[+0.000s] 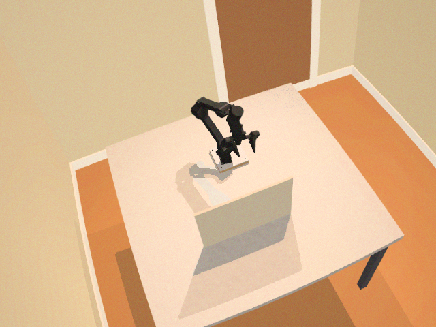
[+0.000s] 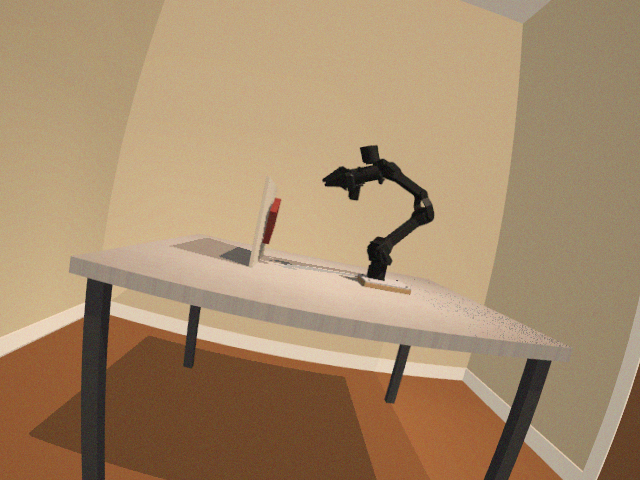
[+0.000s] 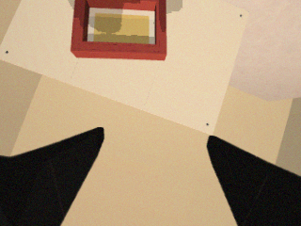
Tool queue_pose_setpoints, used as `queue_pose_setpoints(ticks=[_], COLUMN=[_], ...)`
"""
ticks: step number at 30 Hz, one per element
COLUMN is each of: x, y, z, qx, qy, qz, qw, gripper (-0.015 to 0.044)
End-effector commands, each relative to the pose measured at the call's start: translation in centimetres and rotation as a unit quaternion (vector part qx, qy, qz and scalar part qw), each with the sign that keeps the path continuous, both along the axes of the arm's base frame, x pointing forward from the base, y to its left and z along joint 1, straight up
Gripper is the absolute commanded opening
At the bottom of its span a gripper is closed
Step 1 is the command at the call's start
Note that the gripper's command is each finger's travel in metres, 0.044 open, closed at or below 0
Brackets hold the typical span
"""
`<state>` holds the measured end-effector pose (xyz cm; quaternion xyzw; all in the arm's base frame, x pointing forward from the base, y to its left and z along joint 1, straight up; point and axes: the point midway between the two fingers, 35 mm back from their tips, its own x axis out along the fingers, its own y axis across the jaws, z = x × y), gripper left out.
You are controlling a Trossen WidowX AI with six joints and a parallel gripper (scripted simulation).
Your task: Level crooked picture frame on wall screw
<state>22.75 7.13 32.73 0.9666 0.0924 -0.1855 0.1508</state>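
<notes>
The red picture frame point(image 2: 272, 221) point(image 3: 118, 51) hangs on the pale upright board point(image 1: 246, 214) point(image 2: 261, 214) point(image 3: 188, 85). The wrist view is upside down and cuts the frame off at its upper edge. The frame is crooked against the board: its left end in that view lies nearer the board's top edge than its right end. A yellow picture shows inside it. In the top view the board hides the frame. Screw and notched strip are hidden. My gripper point(image 1: 246, 153) point(image 2: 324, 181) point(image 3: 155, 137) is open and empty, in front of the board, around its top-edge height and clear of the frame.
The board stands on the table point(image 1: 338, 211) point(image 2: 170, 273). The arm's base plate point(image 1: 242, 163) point(image 2: 387, 285) is fixed behind the gripper, on the frame's side of the board. Dark corner dots mark the board. Walls and a brown door point(image 1: 263, 42) lie beyond the table.
</notes>
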Motion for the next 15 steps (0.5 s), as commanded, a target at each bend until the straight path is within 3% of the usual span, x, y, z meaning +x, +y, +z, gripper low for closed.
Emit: queue_pose_setpoints(ticks=[1,6,15], x=[0.0,0.6,0.7], y=[-0.1,-1.9,-5.9], z=[-0.1,-1.7,-4.7], qx=[-0.003,-0.094,-0.331], qy=[-0.001,-0.040,-0.150], qz=[0.002,0.049,0.117], qw=[1.000,0.994,0.924], gripper=[0.0374,0.0260,0.0260])
